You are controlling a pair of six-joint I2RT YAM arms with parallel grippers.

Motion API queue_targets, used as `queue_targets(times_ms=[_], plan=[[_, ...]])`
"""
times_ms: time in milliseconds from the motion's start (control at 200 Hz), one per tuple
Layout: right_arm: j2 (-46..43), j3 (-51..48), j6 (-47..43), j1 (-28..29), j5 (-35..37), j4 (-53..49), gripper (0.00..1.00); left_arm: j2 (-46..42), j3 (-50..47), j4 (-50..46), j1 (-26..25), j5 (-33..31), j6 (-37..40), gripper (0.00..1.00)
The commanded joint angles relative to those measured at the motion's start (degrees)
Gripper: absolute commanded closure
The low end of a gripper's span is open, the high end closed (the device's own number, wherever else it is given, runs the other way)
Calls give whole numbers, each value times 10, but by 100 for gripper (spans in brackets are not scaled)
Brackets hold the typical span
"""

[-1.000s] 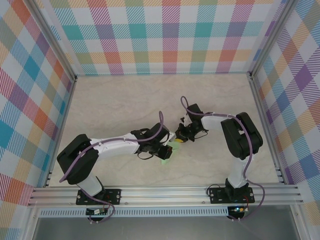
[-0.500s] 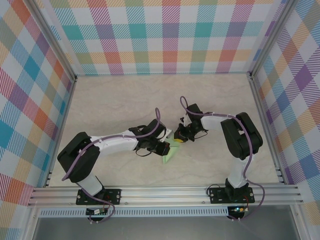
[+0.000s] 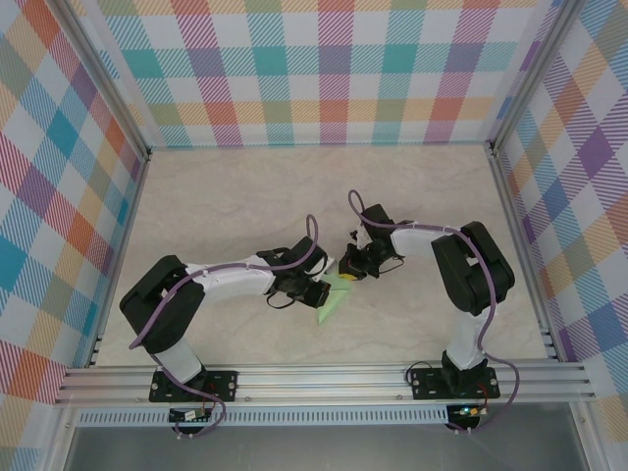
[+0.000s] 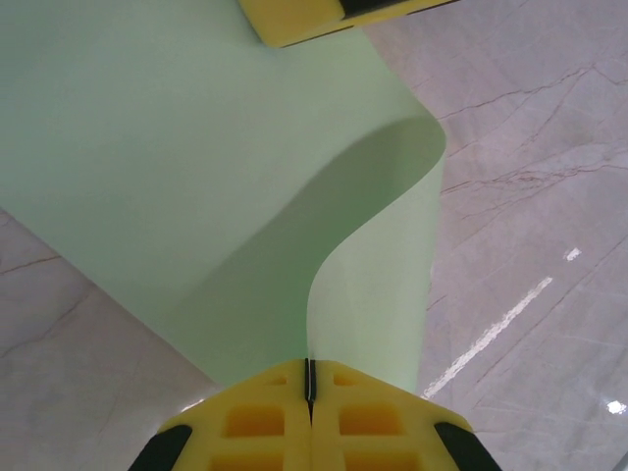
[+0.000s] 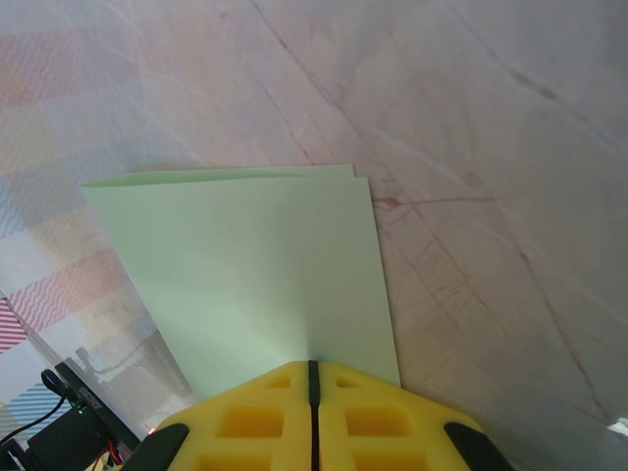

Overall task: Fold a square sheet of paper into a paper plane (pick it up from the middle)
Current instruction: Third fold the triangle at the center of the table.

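Looks like folding the square sheet of paper [image 4: 196,177] in half. To do it well, line up the two loose edges first, with no strip peeking out. In the right wrist view they are almost matched, with just a thin sliver of the under layer showing at the far edge and along one side. Slide the top layer a tiny bit to close that gap. Then bring the round, bent part down flat onto the table [image 4: 549,147]. Press along the fold, from the middle out to both ends. Go slowly: thin paper, easy to crumple or tear if pulled two ways at once. No letting go before pressing the fold.

For the left end effector [image 4: 310,378]: shut tight, pinching the curled-up part of the sheet. For the right end effector [image 5: 313,371]: shut tight too, pinching the doubled-over sheet at its near edge. Nothing else held by either.

Place of the sheet: between the two end effectors, near the middle of the table, a bit toward the arms. Low over the table; touching it or not, hard to tell.
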Motion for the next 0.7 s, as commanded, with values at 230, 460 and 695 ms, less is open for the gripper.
queue_targets(times_ms=[230, 460, 695], plan=[[1, -5, 6, 8, 37, -39, 92, -1, -24, 1, 8, -17, -14, 96], [1, -8, 7, 8, 37, -39, 92, -7, -38, 43, 8, 0, -26, 94], [1, -8, 7, 8, 37, -40, 92, -18, -35, 58, 8, 5, -24, 93]])
